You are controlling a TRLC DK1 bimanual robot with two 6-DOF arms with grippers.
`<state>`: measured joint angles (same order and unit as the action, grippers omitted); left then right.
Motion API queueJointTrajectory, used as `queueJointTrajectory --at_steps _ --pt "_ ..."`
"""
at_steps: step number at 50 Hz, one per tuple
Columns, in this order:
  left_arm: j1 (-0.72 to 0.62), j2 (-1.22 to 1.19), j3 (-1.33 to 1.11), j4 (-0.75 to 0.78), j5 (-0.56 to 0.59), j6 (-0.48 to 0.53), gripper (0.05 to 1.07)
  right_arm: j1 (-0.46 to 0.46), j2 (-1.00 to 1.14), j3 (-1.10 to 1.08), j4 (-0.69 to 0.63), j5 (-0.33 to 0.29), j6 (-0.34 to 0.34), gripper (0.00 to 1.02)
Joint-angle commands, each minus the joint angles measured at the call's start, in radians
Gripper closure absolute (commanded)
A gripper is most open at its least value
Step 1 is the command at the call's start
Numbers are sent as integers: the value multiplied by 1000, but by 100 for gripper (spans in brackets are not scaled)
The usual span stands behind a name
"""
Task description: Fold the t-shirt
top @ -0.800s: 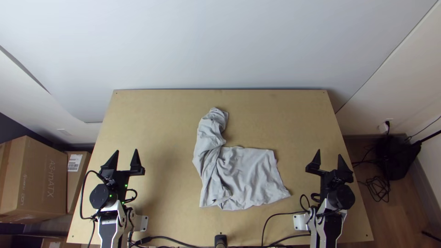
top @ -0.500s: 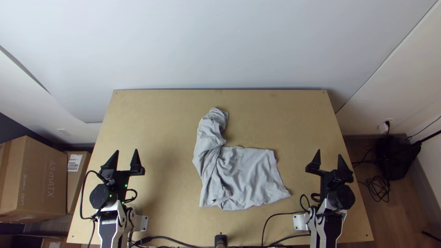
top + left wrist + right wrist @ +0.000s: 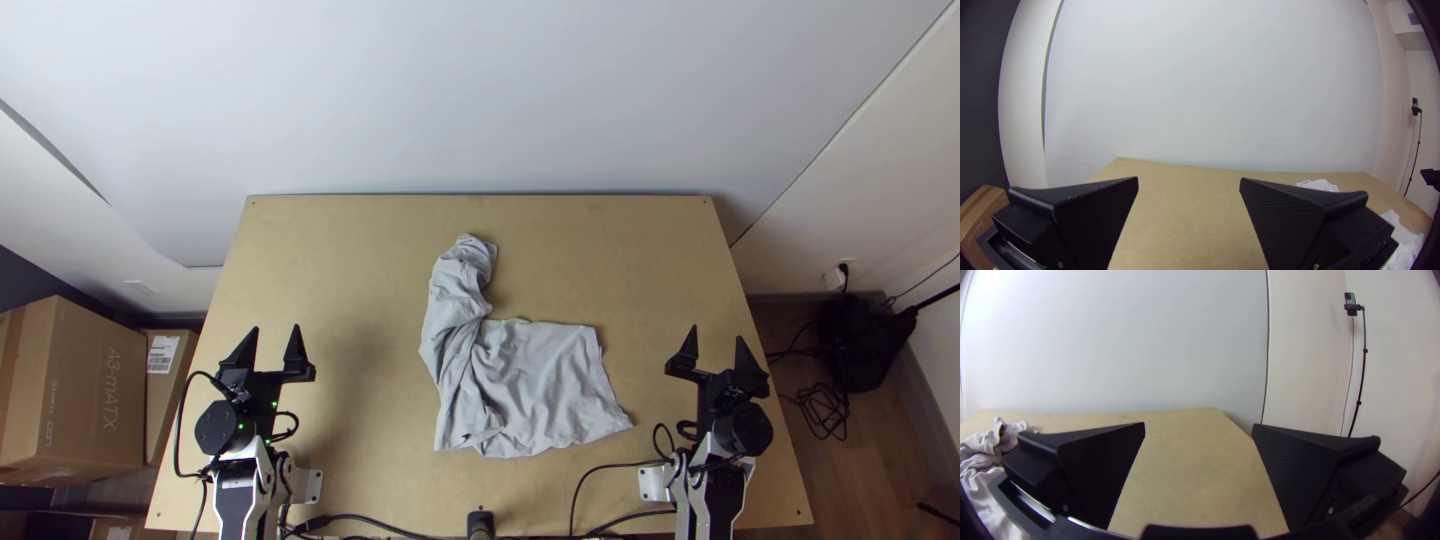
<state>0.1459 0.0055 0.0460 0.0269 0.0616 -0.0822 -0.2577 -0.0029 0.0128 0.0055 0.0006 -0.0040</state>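
- The left pincer [image 3: 276, 327] is at the lower left of the top view. It is released: its two black fingers stand wide apart, with nothing between them.
- The right pincer [image 3: 716, 332] is at the lower right of the top view, also released, its fingers apart and holding no cloth.
- Both arms have kept the same pose as in the two earlier top pictures; no motion of them can be noticed.
- The grey t-shirt [image 3: 545, 385] lies a little below the centre of the top view, well apart from both pincers. One part is bunched in a crumpled band, which goes from the upper middle of the frame down along the shirt's left side. The other part is spread more flat toward the right, with small wrinkles.
- The shirt has not changed its shape or its place either. For the task this means that no progress was made in this short time, and the folding seems to wait for its first grasp.
- Probably the crumpled band should be opened and smoothed before a fold; otherwise the fold may come out uneven.
- Around the shirt is the light wooden bench [image 3: 340, 260], and beyond its left edge stands a cardboard box [image 3: 95, 390].
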Motion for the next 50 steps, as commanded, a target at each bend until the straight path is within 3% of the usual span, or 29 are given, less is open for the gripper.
queueJointTrajectory --at_steps 1,50 --pt "3 -6 -44 -27 -2 -11 9 -5 0 -4 -16 6 10 3" --pt "7 -6 -43 -35 -25 -16 10 21 0 -5 -16 6 25 3"
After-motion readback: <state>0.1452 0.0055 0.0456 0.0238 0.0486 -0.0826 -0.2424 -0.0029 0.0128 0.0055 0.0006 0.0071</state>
